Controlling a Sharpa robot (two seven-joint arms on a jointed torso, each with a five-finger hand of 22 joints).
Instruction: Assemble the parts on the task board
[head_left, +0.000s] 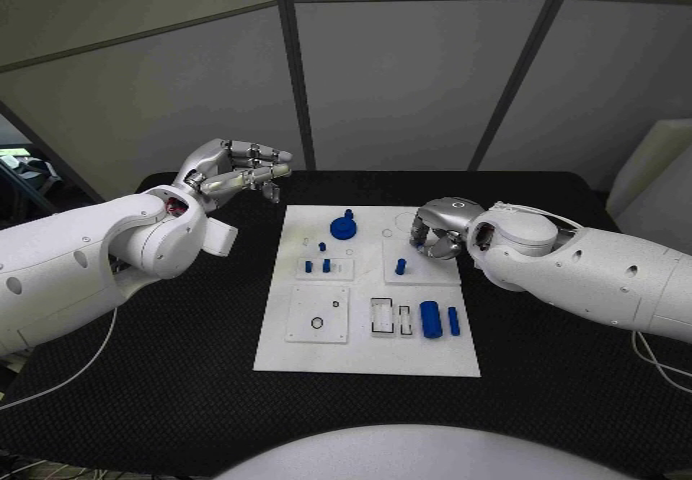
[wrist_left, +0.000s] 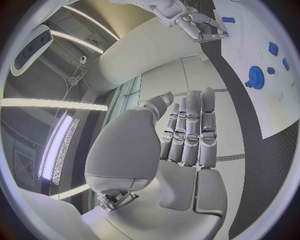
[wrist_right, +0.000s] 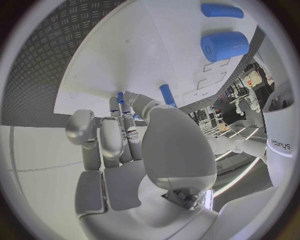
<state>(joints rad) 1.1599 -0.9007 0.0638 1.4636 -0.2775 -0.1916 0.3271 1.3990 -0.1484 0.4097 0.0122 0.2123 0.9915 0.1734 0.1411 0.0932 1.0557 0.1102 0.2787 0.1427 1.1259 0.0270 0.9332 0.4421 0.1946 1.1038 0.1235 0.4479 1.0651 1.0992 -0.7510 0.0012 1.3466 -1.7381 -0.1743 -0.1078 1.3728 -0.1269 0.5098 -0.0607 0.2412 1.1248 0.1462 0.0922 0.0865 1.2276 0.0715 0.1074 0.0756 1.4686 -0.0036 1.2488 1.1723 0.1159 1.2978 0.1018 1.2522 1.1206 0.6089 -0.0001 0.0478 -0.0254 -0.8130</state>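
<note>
A lab cubicle around me: grey partition panels at twelve o'clock beyond my black table.

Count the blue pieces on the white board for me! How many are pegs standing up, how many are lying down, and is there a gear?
Blue gear: 1
Standing blue pegs: 5
Lying blue cylinders: 2
Total: 8 blue pieces on the task board

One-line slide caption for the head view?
Right hand over the task board near a blue peg; left hand raised off-board.
</note>
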